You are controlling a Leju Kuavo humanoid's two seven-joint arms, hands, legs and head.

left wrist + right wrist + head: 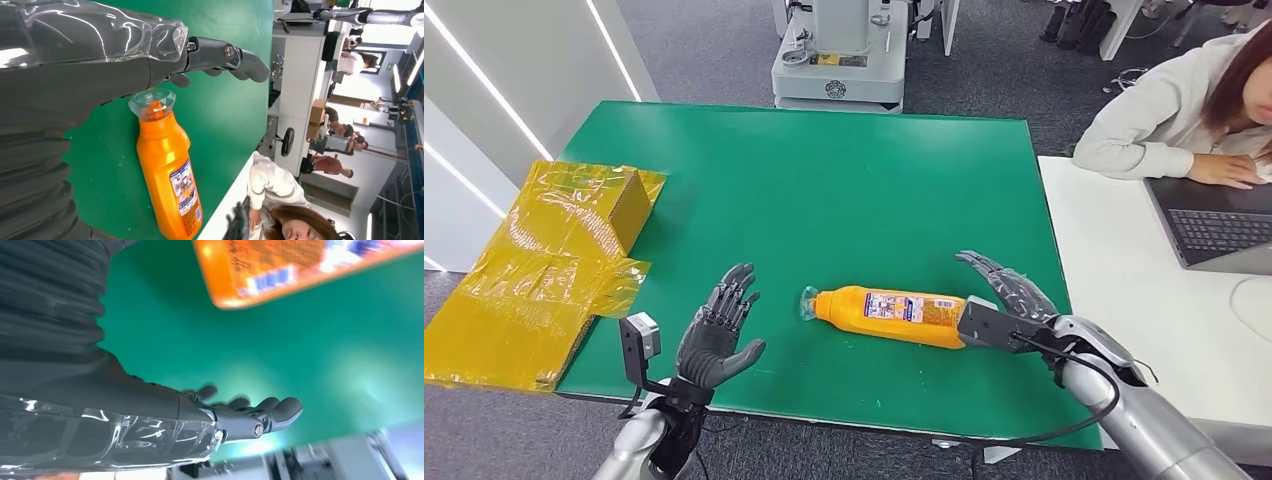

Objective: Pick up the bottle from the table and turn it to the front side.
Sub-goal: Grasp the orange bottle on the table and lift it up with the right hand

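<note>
The orange bottle (891,314) lies on its side on the green counter (844,190), near the counter's front edge, with its clear cap end pointing toward the left hand (717,332) and its base toward the right hand (1009,295). A label is visible on its upper side, but I cannot tell if this is the front or the back of it. The left hand is spread and holds nothing; it is near the cap end of the bottle but apart from it. The right hand is also spread and empty, with its fingers just beside the base of the bottle; from the head view I cannot tell if it touches the bottle, and in the right wrist view there seems to be green counter between them. So I judge that the task is only at its beginning: the bottle is not yet gripped, not lifted and not turned, and all of these steps remain. The surface directly around the bottle is free, so nothing there seems to block a grip. On the far side of the left hand from the bottle, yellow boxes (554,260) sit at the counter's edge. Beyond the right hand, a person (1184,110) in a white sleeve works at a laptop (1214,225) on the neighbouring white desk (1124,300), well apart from the bottle.
</note>
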